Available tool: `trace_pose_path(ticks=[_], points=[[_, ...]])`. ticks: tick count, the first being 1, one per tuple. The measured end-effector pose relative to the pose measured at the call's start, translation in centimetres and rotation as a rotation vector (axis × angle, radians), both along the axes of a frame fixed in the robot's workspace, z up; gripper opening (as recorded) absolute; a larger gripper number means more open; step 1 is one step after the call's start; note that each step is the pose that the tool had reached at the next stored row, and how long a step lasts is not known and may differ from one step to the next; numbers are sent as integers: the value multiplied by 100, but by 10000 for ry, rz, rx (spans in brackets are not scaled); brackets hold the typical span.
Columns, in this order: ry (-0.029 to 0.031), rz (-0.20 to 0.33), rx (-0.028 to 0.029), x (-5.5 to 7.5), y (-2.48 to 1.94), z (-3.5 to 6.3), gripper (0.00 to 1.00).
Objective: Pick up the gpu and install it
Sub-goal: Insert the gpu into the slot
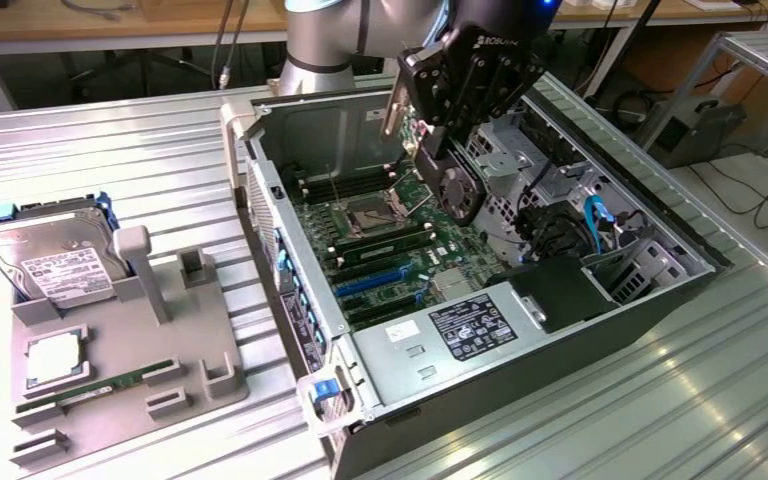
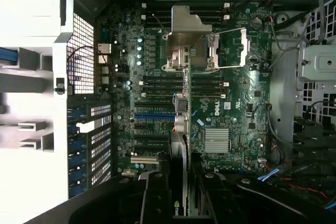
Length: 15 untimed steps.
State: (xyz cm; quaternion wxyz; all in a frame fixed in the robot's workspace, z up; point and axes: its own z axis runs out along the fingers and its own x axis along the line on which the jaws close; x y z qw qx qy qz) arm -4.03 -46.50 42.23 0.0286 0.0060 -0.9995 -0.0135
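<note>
My gripper (image 1: pixel 446 128) is shut on the gpu (image 1: pixel 455 192), a dark card with a round black fan and a silver end bracket. It hangs on edge over the open computer case (image 1: pixel 261 190), above the green motherboard (image 1: pixel 381 240). In the wrist view the gpu (image 2: pixel 179 145) runs edge-on away from the gripper (image 2: pixel 181 195), and its silver bracket (image 2: pixel 185 32) covers part of the processor socket area. The blue expansion slots (image 1: pixel 373 282) lie below and toward the exterior view's left of the card. One blue slot (image 2: pixel 155 115) sits just beside the card's edge. The card floats above the board, apart from it.
A grey fixture (image 1: pixel 137 375) at the exterior view's left holds a silver hard drive (image 1: pixel 53 262), a processor chip (image 1: pixel 57 358) and a green memory stick (image 1: pixel 91 392). Inside the case are the power supply (image 1: pixel 471 325), drive cages and cables (image 1: pixel 598 222) at the right.
</note>
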Motion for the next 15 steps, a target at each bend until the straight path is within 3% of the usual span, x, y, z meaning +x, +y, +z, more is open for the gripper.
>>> trace_pose_path(ticks=[11,15], points=[[1,13,-1,0,0,0,26],[0,1057,-1,0,0,-27,26]])
